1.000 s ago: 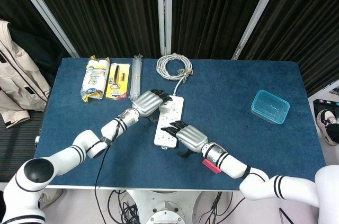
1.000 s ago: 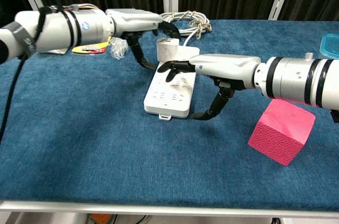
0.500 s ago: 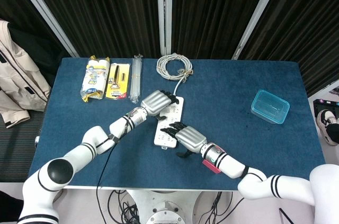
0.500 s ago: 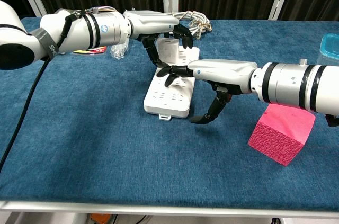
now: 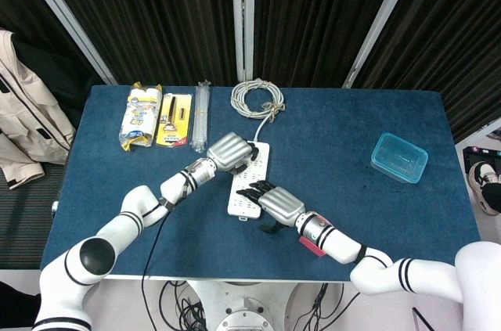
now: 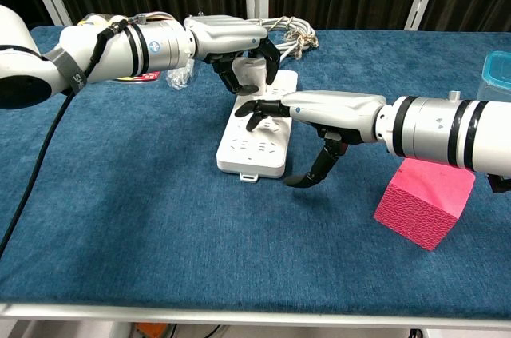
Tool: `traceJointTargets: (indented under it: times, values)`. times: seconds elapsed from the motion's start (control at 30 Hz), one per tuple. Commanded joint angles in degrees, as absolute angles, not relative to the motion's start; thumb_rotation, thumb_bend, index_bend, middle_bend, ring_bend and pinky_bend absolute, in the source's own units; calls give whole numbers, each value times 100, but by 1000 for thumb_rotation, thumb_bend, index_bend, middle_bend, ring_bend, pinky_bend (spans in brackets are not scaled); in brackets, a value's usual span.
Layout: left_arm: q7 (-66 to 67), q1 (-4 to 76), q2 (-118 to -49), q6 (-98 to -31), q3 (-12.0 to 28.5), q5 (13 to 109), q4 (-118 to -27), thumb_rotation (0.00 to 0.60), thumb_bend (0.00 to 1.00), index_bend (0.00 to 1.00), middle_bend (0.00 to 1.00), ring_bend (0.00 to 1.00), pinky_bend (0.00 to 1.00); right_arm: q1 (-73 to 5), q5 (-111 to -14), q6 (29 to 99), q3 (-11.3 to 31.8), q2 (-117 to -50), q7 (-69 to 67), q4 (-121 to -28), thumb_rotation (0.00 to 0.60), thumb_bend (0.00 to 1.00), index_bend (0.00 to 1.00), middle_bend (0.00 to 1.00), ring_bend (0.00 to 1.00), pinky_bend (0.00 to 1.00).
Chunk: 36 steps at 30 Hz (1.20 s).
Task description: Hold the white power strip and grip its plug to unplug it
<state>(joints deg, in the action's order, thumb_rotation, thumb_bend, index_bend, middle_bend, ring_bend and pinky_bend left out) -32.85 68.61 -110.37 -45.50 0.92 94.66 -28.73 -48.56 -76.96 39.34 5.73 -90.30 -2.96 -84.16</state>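
The white strip (image 5: 249, 181) lies flat near the middle of the blue surface (image 5: 117, 214), long axis running toward the far edge, and everything else is placed here relative to it. At its far end stands the plug (image 6: 250, 76), a white block seated upright in the strip, and the left hand (image 6: 239, 44) reaches in from the left and closes its dark fingers (image 6: 270, 53) around that plug, thumb on the near side, gripping it. The right hand (image 6: 307, 106) comes in from the right and lies over the strip's middle, fingertips (image 6: 257, 108) curled down onto the top face and the thumb hanging below beside the strip's right edge; it presses the strip rather than wrapping it, and whether the thumb touches the strip cannot be told. From the head view the two hands (image 5: 232, 151) (image 5: 275, 203) sit close together along the strip. Beyond the strip's far end, a coiled white cable (image 5: 257, 98) rests on the surface. To the far left of the strip lie packaged goods (image 5: 155, 117). Well to the right sits a clear blue box (image 5: 399, 157), and just right of the strip's near end, under the right forearm, stands a pink block (image 6: 423, 197).
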Motion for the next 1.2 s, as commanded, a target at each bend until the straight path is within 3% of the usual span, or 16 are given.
traceJointTargets:
  times: [0.03,0.23,1.2]
  values:
    - [-3335,6835,-11144,-4732,58,9481,-2688,600,418,528,566,587,726,-4859,-7682,3929,562,-9032,-291,-8415,600,218,60,138,0,0]
    - [-3507,6796,-11313,-4893,-33,9508,-2346,600,441,587,700,687,847,-4866,-7624,3923,550,-9052,-276,-8388,600,217,60,139,0,0]
    - [-3820,6699,-11417,-5213,-317,9551,-1846,600,488,679,803,806,982,-4902,-7424,3864,511,-9097,-187,-8343,600,219,60,141,0,0]
